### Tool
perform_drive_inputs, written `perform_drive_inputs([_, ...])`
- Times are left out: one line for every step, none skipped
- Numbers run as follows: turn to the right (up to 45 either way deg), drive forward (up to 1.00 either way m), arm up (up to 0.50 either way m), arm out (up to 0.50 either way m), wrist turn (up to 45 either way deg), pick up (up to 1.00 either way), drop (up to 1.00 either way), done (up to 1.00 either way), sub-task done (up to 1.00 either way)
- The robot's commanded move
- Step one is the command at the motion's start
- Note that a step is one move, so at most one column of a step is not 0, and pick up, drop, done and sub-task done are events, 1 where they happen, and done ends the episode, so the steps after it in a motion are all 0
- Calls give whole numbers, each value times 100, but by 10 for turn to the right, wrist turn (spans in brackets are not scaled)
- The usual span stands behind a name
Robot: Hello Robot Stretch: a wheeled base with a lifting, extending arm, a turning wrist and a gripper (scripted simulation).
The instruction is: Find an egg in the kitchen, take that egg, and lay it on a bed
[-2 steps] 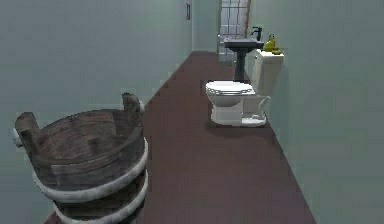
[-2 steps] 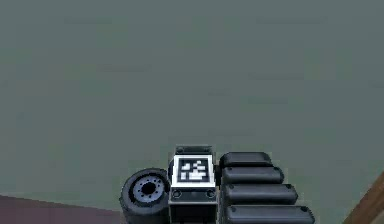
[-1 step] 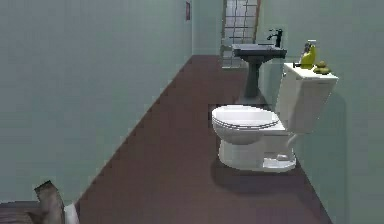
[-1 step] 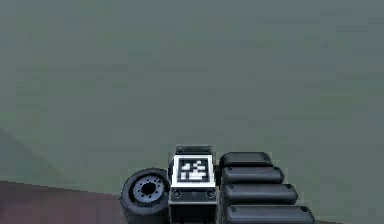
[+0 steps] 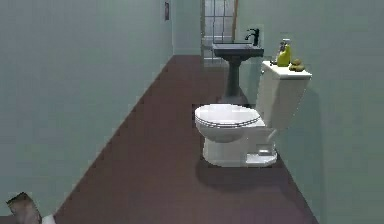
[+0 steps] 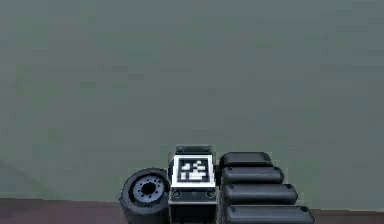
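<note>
In the arm side view the arm point(image 6: 255, 190) rises as a stack of dark segments at the bottom edge, with one white marked square point(image 6: 193, 169) on its left. Left of that square sits a dark round body, the gripper point(image 6: 148, 195), close against a plain grey-green wall point(image 6: 190, 80). Its far end cannot be made out, so I cannot tell whether it holds anything.
This is a narrow bathroom with a dark brown floor point(image 5: 150, 150). A white toilet point(image 5: 240, 125) stands at the forward view's right, with a yellow bottle point(image 5: 285, 52) on its tank. Behind it stands a dark pedestal sink point(image 5: 237, 52). The floor left of the toilet is free.
</note>
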Motion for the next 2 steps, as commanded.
perform_drive_inputs([0, 75, 0, 0, 0, 0, 0, 0, 0])
perform_drive_inputs([-390, 0, 0, 0, 0, 0, 0, 0, 0])
